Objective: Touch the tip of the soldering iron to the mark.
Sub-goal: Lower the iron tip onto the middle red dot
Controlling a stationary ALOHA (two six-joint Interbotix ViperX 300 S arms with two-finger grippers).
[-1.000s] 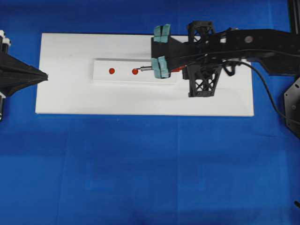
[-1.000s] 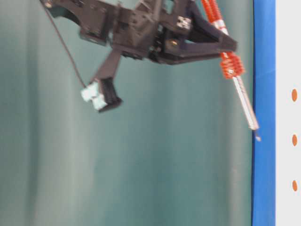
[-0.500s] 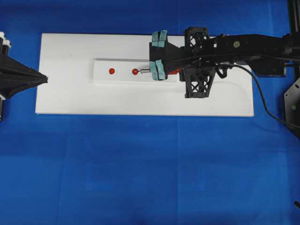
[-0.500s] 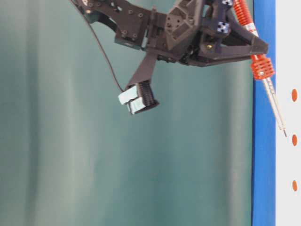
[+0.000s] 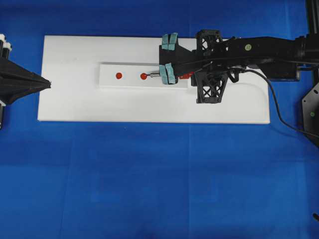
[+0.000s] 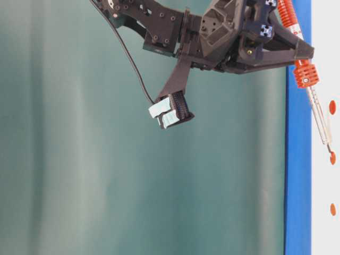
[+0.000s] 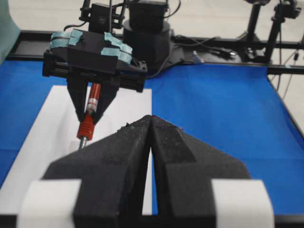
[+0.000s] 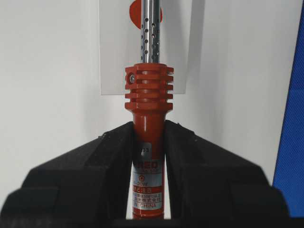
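A wide white rectangular board (image 5: 99,107) lies on the blue cloth-covered bench (image 5: 149,179), toward the bench's far edge in the overhead view. On it, nearer its far edge than its near one, sits a smaller white rectangular block (image 5: 112,82) carrying small round red dots.

The right gripper (image 8: 148,142) is pinched on the red-orange ribbed handle of the slim soldering iron (image 8: 148,99), its black fingers (image 8: 95,166) pressed against both sides of the handle (the printed label shows between them). The perforated silver shaft (image 6: 319,119) slants away from the handle down toward the block. In the table-level view the small dark tip (image 6: 329,147) meets the upper edge of the middle red mark (image 6: 332,158); in the overhead view the same tip (image 5: 151,76) lies just beside that mark (image 5: 143,76), on the side toward the board's right edge. Another red dot (image 5: 118,75) sits apart, toward the block's left end.

The left gripper (image 7: 151,137) hangs at the board's left edge, well apart from the block, its two black fingers (image 7: 114,156) pressed together with nothing between them.
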